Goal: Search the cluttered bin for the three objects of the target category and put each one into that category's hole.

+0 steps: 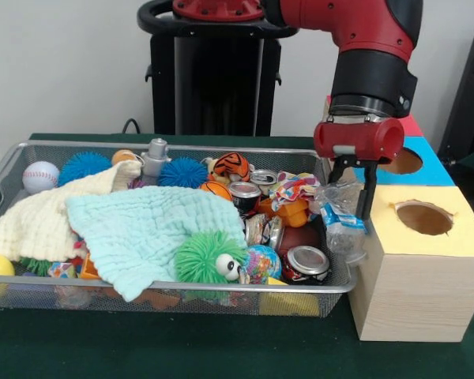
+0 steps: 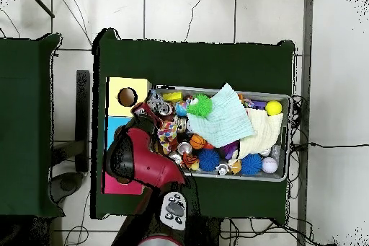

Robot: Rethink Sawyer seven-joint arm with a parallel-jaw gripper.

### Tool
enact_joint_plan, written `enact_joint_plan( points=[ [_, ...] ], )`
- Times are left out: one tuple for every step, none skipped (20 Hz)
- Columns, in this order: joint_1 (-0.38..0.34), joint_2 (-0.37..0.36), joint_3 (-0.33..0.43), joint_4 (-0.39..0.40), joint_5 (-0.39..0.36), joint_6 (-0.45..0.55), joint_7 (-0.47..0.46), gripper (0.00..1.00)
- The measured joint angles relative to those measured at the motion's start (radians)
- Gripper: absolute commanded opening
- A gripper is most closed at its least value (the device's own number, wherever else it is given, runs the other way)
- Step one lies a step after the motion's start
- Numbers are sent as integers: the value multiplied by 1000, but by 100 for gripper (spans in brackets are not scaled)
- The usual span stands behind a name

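The silver wire-mesh bin [image 1: 174, 287] is full of toys and cloths; it also shows in the overhead view [image 2: 282, 99]. My gripper [image 1: 350, 201] is open at a crushed clear plastic bottle with a blue label [image 1: 336, 216]. The bottle lies at the bin's right end, beside the yellow box. A silver-topped can [image 1: 306, 261] lies at the bin's front right. Two more cans [image 1: 244, 193] [image 1: 262, 177] lie near the middle. In the overhead view my gripper [image 2: 149, 110] is over the bin's left end.
A yellow-topped wooden box with a round hole [image 1: 424, 218] stands right of the bin, with a blue box and hole [image 1: 401, 163] behind it. A pale green cloth [image 1: 150, 229], a cream cloth [image 1: 43, 217], spiky balls [image 1: 208, 257] and a baseball [image 1: 40, 176] fill the bin.
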State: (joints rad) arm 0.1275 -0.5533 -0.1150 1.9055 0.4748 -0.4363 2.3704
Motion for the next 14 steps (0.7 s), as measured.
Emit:
enact_joint_plan(
  points=[
    [0,-2,0,0,0,4,0,0],
    [-1,-4,0,0,0,11,0,0],
    [-2,-6,0,0,0,15,0,0],
    [-3,-7,0,0,0,19,0,0],
    [-5,-8,0,0,0,23,0,0],
    [-6,-9,0,0,0,27,0,0],
    [-7,-9,0,0,0,29,0,0],
    [-8,-9,0,0,0,33,0,0],
    [-8,-9,0,0,0,35,0,0],
    [-8,-9,-1,0,0,37,0,0],
    [-8,-9,-1,0,0,39,0,0],
    [-8,-10,-2,0,-2,41,0,0],
    [-9,-11,-3,0,-7,46,0,0],
    [-10,-13,-3,0,-12,51,0,0]
  ],
)
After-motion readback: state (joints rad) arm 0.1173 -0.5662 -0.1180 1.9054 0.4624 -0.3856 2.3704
